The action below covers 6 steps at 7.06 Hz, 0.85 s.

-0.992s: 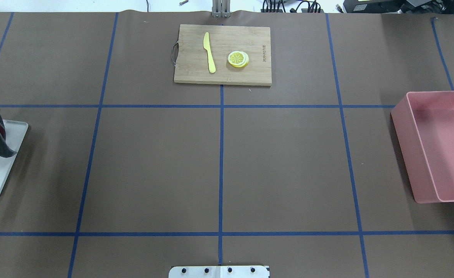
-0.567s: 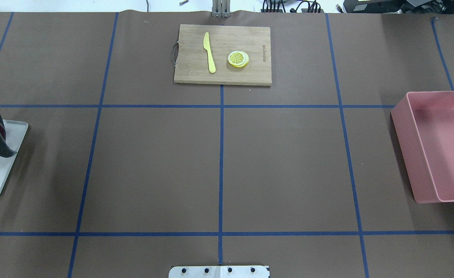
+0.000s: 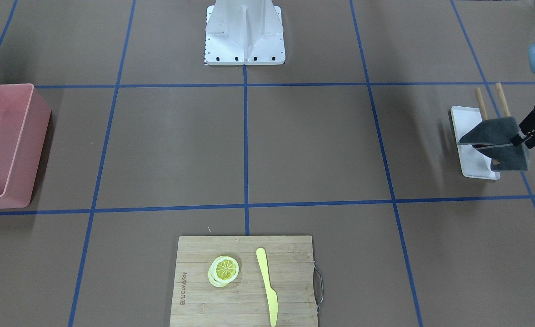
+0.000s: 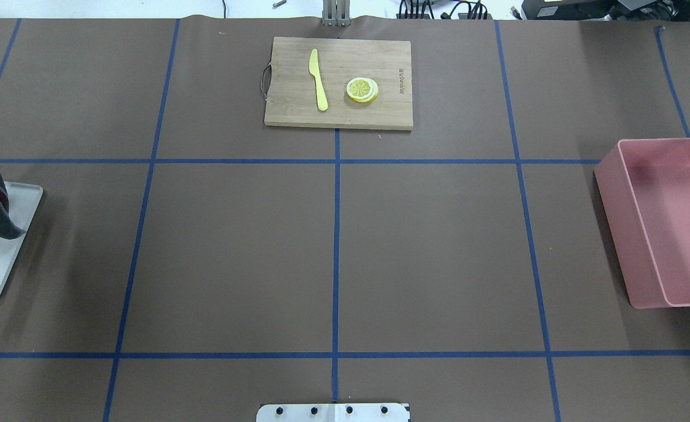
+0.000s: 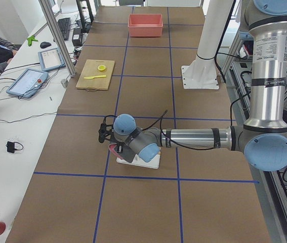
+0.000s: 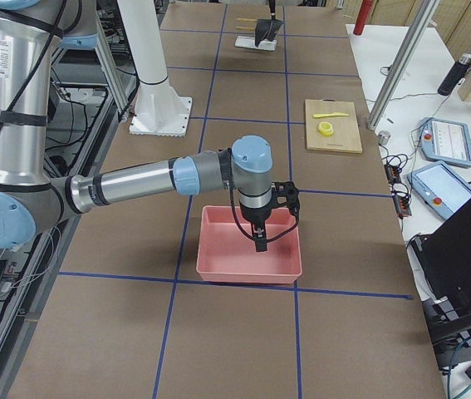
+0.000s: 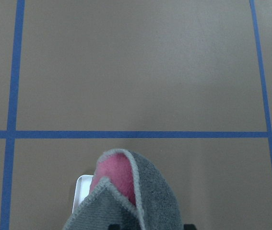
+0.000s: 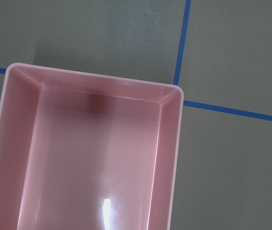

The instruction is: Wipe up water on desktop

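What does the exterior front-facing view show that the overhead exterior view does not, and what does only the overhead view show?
Only the front-facing view shows the left gripper pinching the grey cloth and two wooden pegs behind it. Only the overhead view shows black cables beyond the table's far edge. Both show the brown desktop with blue tape lines, the bamboo cutting board, the yellow plastic knife, the lemon slices, the pink plastic bin, the white tray and the cloth.
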Each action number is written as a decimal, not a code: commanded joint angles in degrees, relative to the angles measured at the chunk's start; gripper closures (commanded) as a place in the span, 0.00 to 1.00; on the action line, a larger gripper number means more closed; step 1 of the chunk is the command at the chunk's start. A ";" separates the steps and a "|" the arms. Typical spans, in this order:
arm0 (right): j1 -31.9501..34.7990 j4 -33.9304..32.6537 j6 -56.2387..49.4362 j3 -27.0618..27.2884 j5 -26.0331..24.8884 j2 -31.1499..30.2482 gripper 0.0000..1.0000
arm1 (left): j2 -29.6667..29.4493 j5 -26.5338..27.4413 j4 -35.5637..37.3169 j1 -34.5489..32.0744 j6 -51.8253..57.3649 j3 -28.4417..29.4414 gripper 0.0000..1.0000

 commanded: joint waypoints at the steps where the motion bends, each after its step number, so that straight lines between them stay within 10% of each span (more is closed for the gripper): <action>1: 0.00 0.00 0.00 -0.05 0.00 0.01 0.00 | 0.00 0.00 -0.27 0.03 -0.47 -0.08 0.65; 6: 0.00 0.00 0.00 -0.05 0.00 0.01 0.00 | -0.08 -0.09 -2.46 -0.06 -0.30 -0.08 1.00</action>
